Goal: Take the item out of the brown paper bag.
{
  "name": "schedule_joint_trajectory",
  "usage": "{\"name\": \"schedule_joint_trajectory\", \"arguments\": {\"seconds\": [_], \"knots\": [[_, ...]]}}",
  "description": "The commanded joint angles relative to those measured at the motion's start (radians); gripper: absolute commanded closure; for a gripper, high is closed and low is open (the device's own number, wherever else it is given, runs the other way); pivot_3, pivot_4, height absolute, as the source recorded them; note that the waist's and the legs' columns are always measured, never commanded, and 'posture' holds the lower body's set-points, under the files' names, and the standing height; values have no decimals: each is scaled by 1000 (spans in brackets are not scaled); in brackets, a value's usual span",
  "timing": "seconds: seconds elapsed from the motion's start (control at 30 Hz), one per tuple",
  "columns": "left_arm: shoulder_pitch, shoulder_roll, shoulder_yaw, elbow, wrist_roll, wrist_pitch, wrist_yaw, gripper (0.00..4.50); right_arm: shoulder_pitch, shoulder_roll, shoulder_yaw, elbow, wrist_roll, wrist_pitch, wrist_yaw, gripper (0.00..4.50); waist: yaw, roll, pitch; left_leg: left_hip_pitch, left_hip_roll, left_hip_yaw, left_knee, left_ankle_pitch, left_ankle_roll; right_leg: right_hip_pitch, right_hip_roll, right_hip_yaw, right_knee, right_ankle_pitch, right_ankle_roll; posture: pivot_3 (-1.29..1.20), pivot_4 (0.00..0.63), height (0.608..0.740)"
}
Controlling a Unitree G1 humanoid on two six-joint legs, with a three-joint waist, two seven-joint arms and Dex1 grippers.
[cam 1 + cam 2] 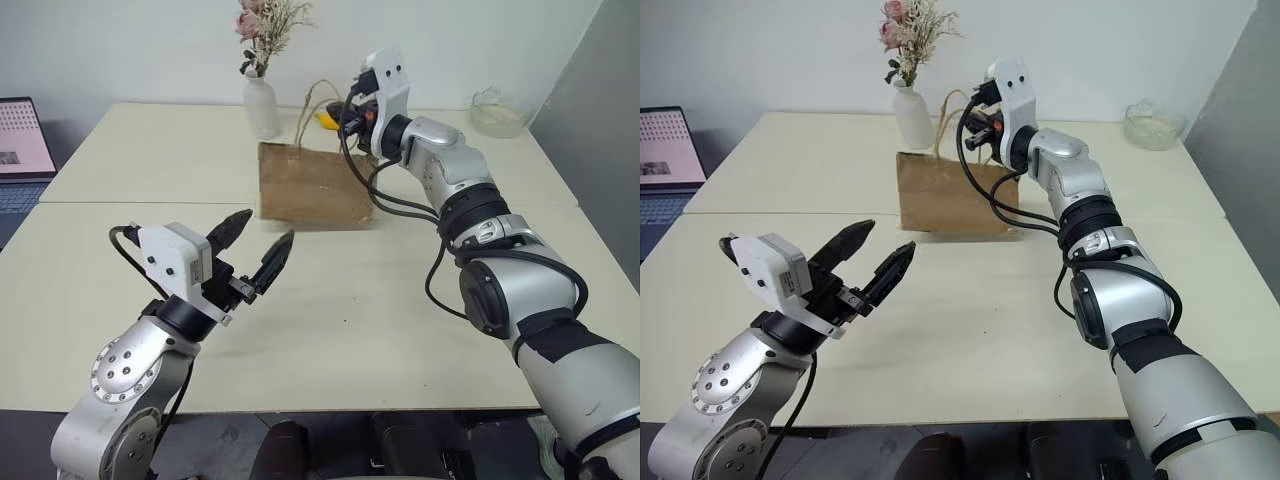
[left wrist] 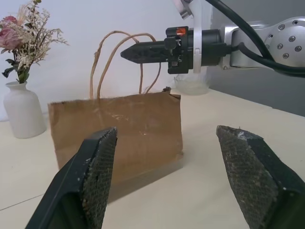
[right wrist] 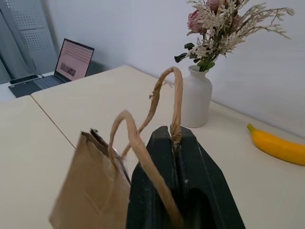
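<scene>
Two pale tables (image 1: 400, 330) meet before a white wall. Upright there, the brown paper bag (image 1: 312, 186) has one twine handle pinched in the right gripper (image 2: 127, 52); left gripper (image 1: 258, 245) gapes nearby.

A pale table (image 1: 330, 310), divided by seams, is occupied by an upright brown paper bag (image 1: 312, 186) near its middle, a white vase (image 1: 263, 107) of dried flowers behind it, a banana (image 3: 278, 146), a glass bowl (image 1: 500, 112) and a laptop (image 1: 22, 152).
</scene>
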Motion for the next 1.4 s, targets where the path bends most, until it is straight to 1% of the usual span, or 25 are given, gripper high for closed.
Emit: {"name": "schedule_joint_trajectory", "arguments": {"seconds": [0.03, 0.5, 0.9, 1.0, 1.03, 1.17, 1.23, 1.27, 1.3, 1.4], "knots": [[-13, 11, 9, 2, 18, -34, -13, 1000, -2, -2, -4, -43, -17, -28, 8, 4467, 0, 0, 0, 0, 0, 0, 0, 0, 0, 0, 0, 0, 0, 0, 0, 0, 150, 740], [-37, 5, -19, 17, 45, -53, -17, 1000, 39, -16, 6, -69, -58, -10, 23, 4467, 0, 0, 0, 0, 0, 1, 0, 0, 0, 0, 0, 1, 0, 0, 0, 0, 150, 740], [-45, -2, -32, 20, 53, -58, -22, 1000, 43, -30, 11, -66, -96, -26, 15, 4467, 0, 0, 0, 0, 0, 1, 0, 0, 0, 0, 0, 1, 0, 0, 1, 0, 150, 740], [-45, -4, -36, 19, 56, -61, -23, 1000, 49, -38, 10, -78, -96, -15, 39, 3929, 0, 0, 0, 0, 0, 0, 0, 0, 0, 0, 0, 1, 0, 0, 1, 0, 150, 740], [-44, -6, -38, 19, 57, -62, -24, 1000, 51, -43, 12, -83, -98, -14, 47, 3633, 0, 0, 0, 0, 0, 1, 0, 0, 0, 0, 0, 1, 0, 0, 1, 0, 150, 740], [-49, -9, -47, 22, 59, -62, -27, 1000, 63, -67, 19, -112, -103, 2, 80, 2219, 0, 0, 0, 0, 0, 1, 0, 0, 0, 0, 0, 1, 0, 0, 1, 0, 150, 740], [-48, -9, -50, 20, 57, -61, -29, 1000, 81, -85, 32, -150, -108, 13, 109, 1571, 0, 0, 0, 0, 0, 1, 0, 0, 0, 0, 0, 1, 0, 0, 1, 0, 150, 740], [-48, -8, -51, 19, 56, -61, -30, 1000, 97, -99, 39, -180, -110, 20, 127, 1179, 0, 0, 0, 0, 0, 1, 0, 0, 0, 0, 0, 1, 0, 0, 1, 0, 150, 740], [-46, -8, -52, 17, 55, -60, -31, 1000, 111, -110, 46, -208, -109, 29, 140, 1179, 1, 0, 0, 0, 0, 0, 0, 0, 0, 0, 0, 1, 0, 0, 1, 0, 150, 740], [-47, -5, -52, 18, 49, -55, -35, 1000, 199, -167, 52, -382, -89, 85, 195, 1179, 3, 0, 0, 0, 0, 0, 0, 0, 0, 0, 0, 0, 0, -1, 2, 0, 150, 740]]}}
